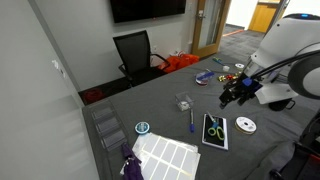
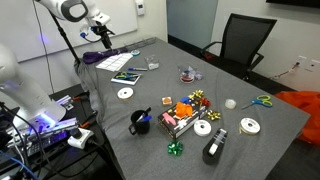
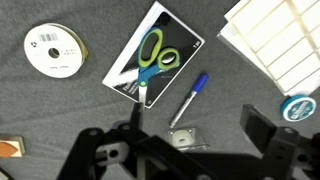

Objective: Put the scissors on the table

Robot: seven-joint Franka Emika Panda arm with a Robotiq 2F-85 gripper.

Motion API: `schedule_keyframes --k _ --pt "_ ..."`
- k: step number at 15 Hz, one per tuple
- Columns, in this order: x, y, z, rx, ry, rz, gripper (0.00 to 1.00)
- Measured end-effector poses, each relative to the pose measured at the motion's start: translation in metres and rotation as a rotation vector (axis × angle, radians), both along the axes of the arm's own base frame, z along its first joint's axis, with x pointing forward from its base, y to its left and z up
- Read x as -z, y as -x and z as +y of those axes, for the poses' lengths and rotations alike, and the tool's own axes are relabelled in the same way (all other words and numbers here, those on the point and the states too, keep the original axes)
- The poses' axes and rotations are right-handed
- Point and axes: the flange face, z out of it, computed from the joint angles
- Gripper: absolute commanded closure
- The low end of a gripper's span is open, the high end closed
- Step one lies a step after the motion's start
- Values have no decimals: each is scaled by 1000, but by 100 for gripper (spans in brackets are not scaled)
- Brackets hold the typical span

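Observation:
The scissors (image 3: 155,58), with green loop handles and short silver blades, lie on a black white-edged pad (image 3: 176,28) on the dark grey table (image 3: 60,105). They also show on the pad in both exterior views (image 1: 215,128) (image 2: 127,75). My gripper (image 3: 200,135) is open and empty. It hangs above the table, over a small clear box (image 3: 182,137) and beside the pad. In both exterior views the gripper (image 1: 235,95) (image 2: 101,36) is up off the table, apart from the scissors.
A blue pen (image 3: 190,95) lies between the pad and the clear box. A white tape roll (image 3: 55,48), a white label sheet (image 3: 275,35) and a blue tape roll (image 3: 297,106) are nearby. Another green-handled pair of scissors (image 2: 262,101), a black mug (image 2: 140,122) and several small items lie farther along the table.

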Motion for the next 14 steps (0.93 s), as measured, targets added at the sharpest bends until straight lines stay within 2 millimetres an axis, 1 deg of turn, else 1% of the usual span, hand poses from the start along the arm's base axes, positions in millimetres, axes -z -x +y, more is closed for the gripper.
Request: schedule_keyframes --k 3,5,7,11,14 --pt "25 -14 -12 137 58 22 0" --pt "37 -24 -14 197 67 40 0" --pt "47 -35 -9 213 58 62 0" --pt "68 -54 9 191 55 111 0" --pt "82 -64 15 185 61 137 0"
